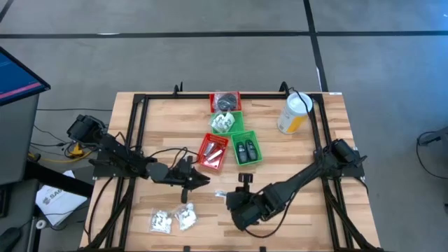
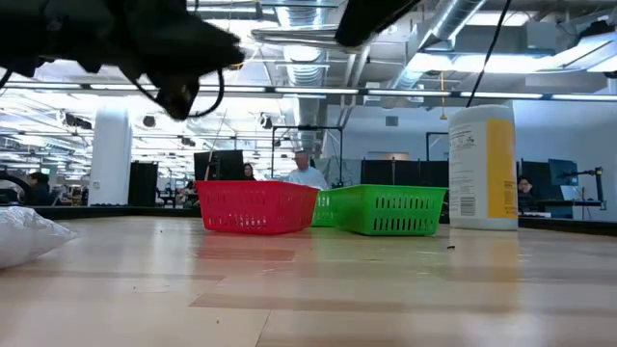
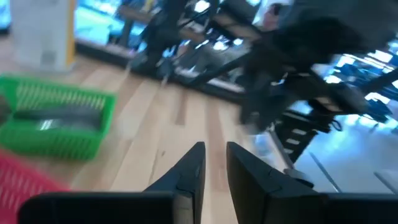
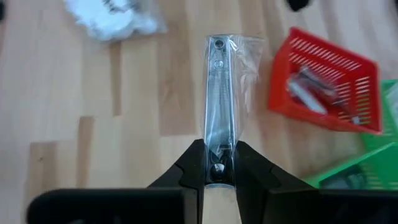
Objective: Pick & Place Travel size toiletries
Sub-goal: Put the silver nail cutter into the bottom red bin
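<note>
Left to right across the pale wooden slatted table: two clear packets with white contents lie near the front edge. Above them hangs the left gripper, its dark fingers drawn near together with a slim gap, holding nothing. At centre, a column of mesh baskets: a red basket with black discs, a green basket with white packets, a red basket with silvery sachets, a green basket with dark pieces. The right gripper is clamped on a slim silvery nail clipper in clear wrap, lifted over the table beside the red basket. A tall yellow canister with white lid stands at right rear
</note>
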You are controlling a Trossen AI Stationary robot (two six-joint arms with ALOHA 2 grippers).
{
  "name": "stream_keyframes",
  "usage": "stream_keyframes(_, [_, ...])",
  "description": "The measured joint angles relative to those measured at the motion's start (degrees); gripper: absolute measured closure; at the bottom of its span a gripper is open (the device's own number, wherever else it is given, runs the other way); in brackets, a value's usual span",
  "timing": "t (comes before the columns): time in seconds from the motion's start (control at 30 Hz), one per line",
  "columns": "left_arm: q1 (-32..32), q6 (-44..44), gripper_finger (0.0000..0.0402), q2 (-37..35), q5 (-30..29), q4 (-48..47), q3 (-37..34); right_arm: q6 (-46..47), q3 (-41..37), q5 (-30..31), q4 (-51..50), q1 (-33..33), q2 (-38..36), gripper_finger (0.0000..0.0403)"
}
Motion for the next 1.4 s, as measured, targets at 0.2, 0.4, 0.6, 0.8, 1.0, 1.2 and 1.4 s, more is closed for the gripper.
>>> stream_keyframes(0.2, [0.00,7.13,0.0344,0.00,0.90,2.18,0.00,-1.77,0.00,1.79,0.66,-2.34,-2.40,0.0356])
stream_keyframes(0.4, [0.01,8.91,0.0331,0.00,0.90,2.18,0.00,-3.82,0.00,3.42,3.44,-2.96,-5.57,0.0356])
stream_keyframes(0.6, [0.02,12.58,0.0284,0.00,0.90,5.23,0.00,-7.93,0.00,3.07,8.74,-3.49,-6.01,0.0356])
stream_keyframes(0.8, [0.04,17.19,0.0229,0.00,2.30,10.39,0.00,-8.54,0.00,3.03,9.39,-5.14,-6.02,0.0356])
stream_keyframes(1.0, [0.13,20.16,0.0196,0.00,3.57,13.22,0.02,-11.76,0.00,0.96,14.52,-6.52,-6.02,0.0356])
stream_keyframes(1.2, [0.13,25.50,0.0190,0.00,4.00,18.64,0.02,-12.39,0.00,-0.52,16.00,-7.62,-6.02,0.0356])
stream_keyframes(1.4, [0.13,27.54,0.0198,0.00,6.76,20.60,0.04,-13.38,0.00,-0.76,17.25,-8.57,-6.02,0.0356])
